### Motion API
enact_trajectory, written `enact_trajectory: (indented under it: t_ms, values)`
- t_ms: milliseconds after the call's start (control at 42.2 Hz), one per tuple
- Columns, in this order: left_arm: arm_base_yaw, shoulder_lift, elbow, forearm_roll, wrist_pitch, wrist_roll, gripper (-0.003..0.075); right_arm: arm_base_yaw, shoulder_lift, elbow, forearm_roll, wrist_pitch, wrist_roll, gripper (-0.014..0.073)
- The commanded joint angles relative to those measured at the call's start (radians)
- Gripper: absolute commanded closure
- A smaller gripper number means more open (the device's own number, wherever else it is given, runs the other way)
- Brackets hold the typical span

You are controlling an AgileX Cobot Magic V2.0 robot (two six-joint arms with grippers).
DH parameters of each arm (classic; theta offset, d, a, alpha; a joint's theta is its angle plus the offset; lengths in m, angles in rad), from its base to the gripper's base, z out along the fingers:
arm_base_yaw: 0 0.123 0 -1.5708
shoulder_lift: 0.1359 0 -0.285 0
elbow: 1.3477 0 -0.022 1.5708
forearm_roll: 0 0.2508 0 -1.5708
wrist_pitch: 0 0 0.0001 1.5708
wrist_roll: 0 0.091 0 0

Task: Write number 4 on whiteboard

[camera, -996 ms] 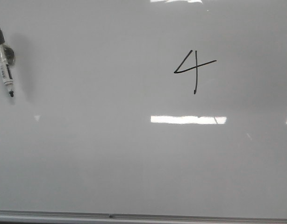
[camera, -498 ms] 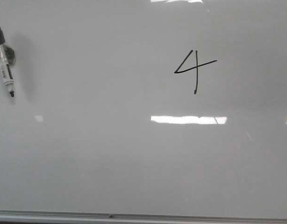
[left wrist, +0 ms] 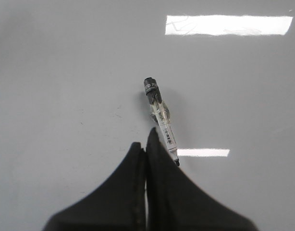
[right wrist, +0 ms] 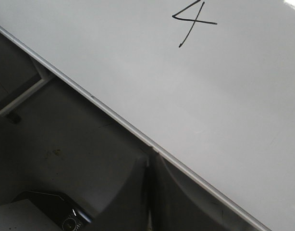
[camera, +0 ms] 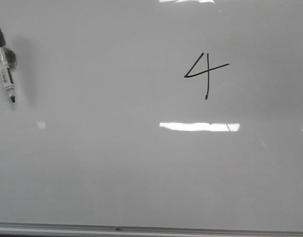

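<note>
With both dark pincers [left wrist: 146, 144] [right wrist: 150, 166] closed and empty, the clear-barrelled black marker [camera: 4, 66] at nine o'clock stays held by a round holder on the glossy whiteboard [camera: 117, 163] beside the thin black number 4 [camera: 205, 74].

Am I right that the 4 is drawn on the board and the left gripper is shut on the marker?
Not quite. The 4 is drawn on the board, but the left gripper is shut on nothing. The left wrist view shows the marker held on the board by a round holder beyond the closed fingertips, not between them.
</note>
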Motion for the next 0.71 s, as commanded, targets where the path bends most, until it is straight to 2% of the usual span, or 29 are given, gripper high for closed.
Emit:
enact_trajectory:
  t_ms: [0, 688]
  values:
    - [-0.007, -0.014, 0.005, 0.0, -0.089, 0.0, 0.0741, -0.007, 0.006, -0.031, -0.007, -0.061, -0.007, 0.0663]
    - [-0.007, -0.014, 0.005, 0.0, -0.09, 0.0, 0.0741, -0.001, -0.013, -0.005, -0.005, -0.086, -0.007, 0.0663]
